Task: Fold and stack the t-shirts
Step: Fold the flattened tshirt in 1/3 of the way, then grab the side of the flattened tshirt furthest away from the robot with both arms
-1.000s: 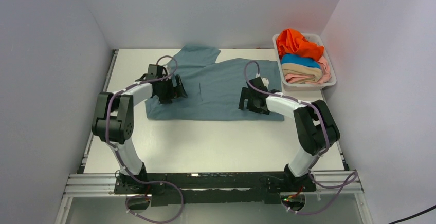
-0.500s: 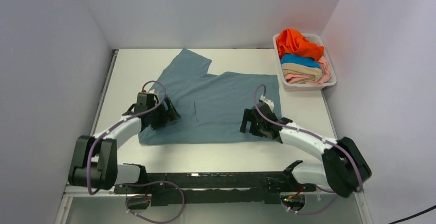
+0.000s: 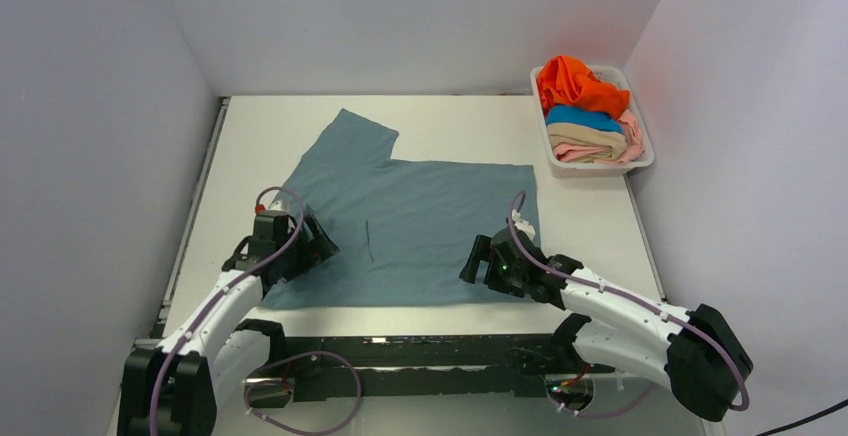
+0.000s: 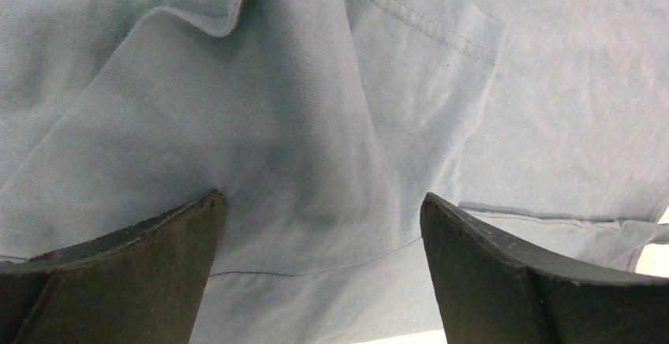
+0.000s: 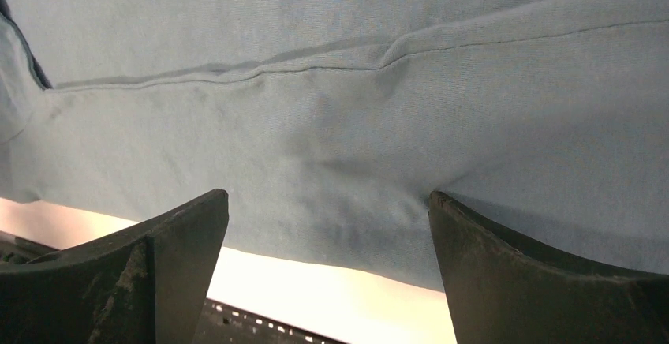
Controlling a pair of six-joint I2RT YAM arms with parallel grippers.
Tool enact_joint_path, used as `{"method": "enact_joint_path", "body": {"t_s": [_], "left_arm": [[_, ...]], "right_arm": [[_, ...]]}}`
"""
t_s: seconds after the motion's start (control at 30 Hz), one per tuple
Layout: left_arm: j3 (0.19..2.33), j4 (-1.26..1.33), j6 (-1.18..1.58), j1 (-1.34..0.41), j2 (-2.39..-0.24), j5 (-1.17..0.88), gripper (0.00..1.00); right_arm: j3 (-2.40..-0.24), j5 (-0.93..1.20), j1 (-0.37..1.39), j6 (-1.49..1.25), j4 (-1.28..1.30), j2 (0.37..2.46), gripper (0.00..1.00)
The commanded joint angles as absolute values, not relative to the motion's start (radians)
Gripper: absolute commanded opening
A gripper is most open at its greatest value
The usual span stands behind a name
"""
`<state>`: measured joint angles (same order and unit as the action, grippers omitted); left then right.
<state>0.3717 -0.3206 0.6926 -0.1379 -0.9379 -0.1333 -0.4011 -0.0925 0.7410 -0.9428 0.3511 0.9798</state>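
We see dusty grey-blue cloth t-shirt (image 3: 430,221) flat on white counter (image 3: 590,226); left tool (image 3: 305,246), right tool (image 3: 478,261) both wide, at near corners.

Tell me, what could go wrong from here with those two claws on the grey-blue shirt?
Both the left gripper and the right gripper stand open on the grey-blue shirt, so nothing is pinched; a lift now would probably leave it behind.
The left wrist view shows cloth rumpled between the fingers, so a fold could come out crooked.
The shirt's near hem lies close to the near edge of the table; it might slide onto the black rail.
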Motion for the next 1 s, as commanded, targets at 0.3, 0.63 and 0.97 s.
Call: {"method": "enact_joint_path", "body": {"t_s": [0.3, 0.63, 0.97], "left_arm": [[0.363, -0.602, 0.756, -0.139, -0.758, -0.089, 0.99], [0.672, -0.542, 0.723, -0.138, -0.749, -0.026, 0.99], [1.397, -0.463, 0.423, -0.138, -1.497, 0.020, 0.99]], "right_arm": [[-0.534, -0.233, 0.773, -0.996, 0.668, 0.884, 1.00], [-0.720, -0.508, 0.757, -0.897, 0.668, 0.831, 1.00], [-0.847, -0.326, 0.500, -0.743, 0.568, 1.022, 1.00]]}}
